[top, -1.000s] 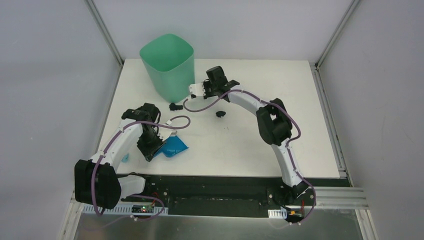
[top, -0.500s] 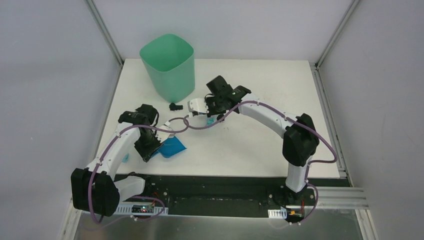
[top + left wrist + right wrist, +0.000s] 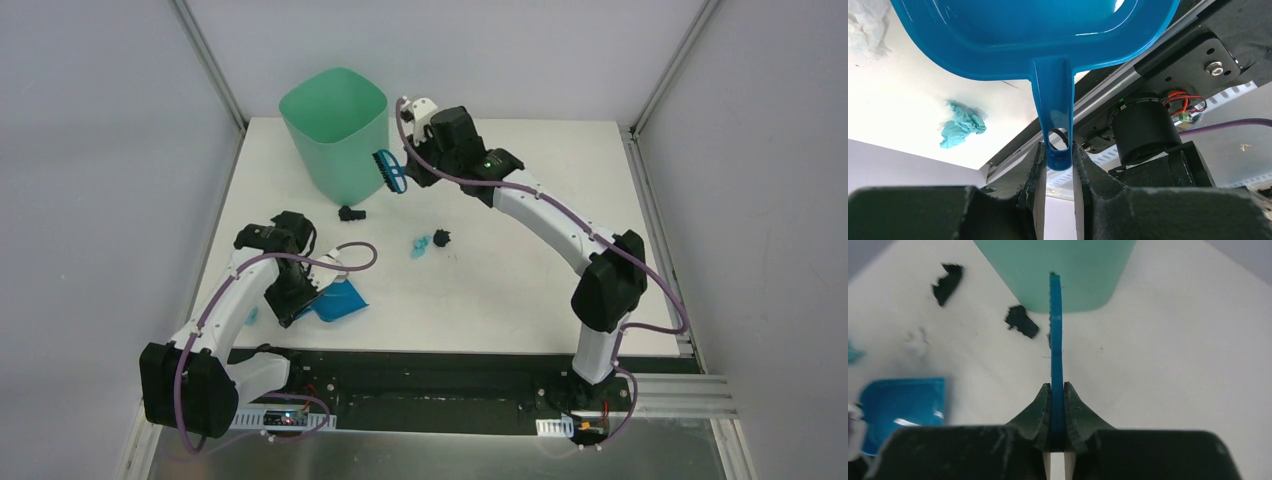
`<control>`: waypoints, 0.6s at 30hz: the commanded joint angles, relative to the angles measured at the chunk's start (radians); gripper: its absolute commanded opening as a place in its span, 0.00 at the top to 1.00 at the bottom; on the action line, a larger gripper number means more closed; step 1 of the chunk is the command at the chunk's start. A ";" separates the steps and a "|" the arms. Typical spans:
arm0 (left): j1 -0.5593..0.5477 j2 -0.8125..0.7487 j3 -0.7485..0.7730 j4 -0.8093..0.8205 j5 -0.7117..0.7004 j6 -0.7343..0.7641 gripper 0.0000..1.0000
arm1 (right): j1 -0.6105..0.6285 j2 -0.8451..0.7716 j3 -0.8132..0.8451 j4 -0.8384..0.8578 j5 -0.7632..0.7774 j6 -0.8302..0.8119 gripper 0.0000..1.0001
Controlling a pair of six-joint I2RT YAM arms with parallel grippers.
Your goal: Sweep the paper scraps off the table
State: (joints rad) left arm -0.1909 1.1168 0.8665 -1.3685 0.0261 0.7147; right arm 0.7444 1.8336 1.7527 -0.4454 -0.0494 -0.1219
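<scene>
At the near left of the bench [image 3: 560,300], one light-blue wad of the paper scraps [image 3: 250,316] is seen just right of the left forearm, outside the blue dustpan [image 3: 340,300]. The dustpan's handle is clamped between the left fingers [image 3: 1034,172], and the pan is kept low with its mouth turned rightward, presumably so that scraps can be pushed into it. Nothing of paper lies between these fingers; in the wrist view the wad sits off to their left. Farther back the mint-green bin [image 3: 335,125] stands, with a black scrap [image 3: 350,212] just on its near side. The hand brush [image 3: 390,172] is gripped edge-on by the closed right fingers [image 3: 1040,412] and held raised beside the bin, probably for placing behind the scraps. Another light-blue piece and a dark wad [image 3: 441,238] lie mid-bench, nearer than the brush and apart from the right fingers.
</scene>
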 commanded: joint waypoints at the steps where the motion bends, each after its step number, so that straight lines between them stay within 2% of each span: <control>1: -0.008 -0.003 0.025 -0.040 0.008 0.028 0.92 | -0.022 0.074 0.098 0.063 -0.156 0.507 1.00; 3: -0.007 0.003 0.028 -0.046 0.011 0.031 0.92 | -0.026 0.134 0.141 0.059 -0.211 0.625 1.00; 9: -0.008 0.003 0.036 -0.058 0.010 0.030 0.92 | -0.045 0.314 0.229 0.080 -0.336 0.842 1.00; 18: -0.007 0.033 0.056 -0.065 0.007 0.035 0.92 | -0.043 0.485 0.336 0.135 -0.396 1.006 1.00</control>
State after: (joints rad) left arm -0.1909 1.1320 0.8803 -1.4220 0.0269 0.7311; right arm 0.7017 2.3051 1.9736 -0.3927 -0.3946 0.7628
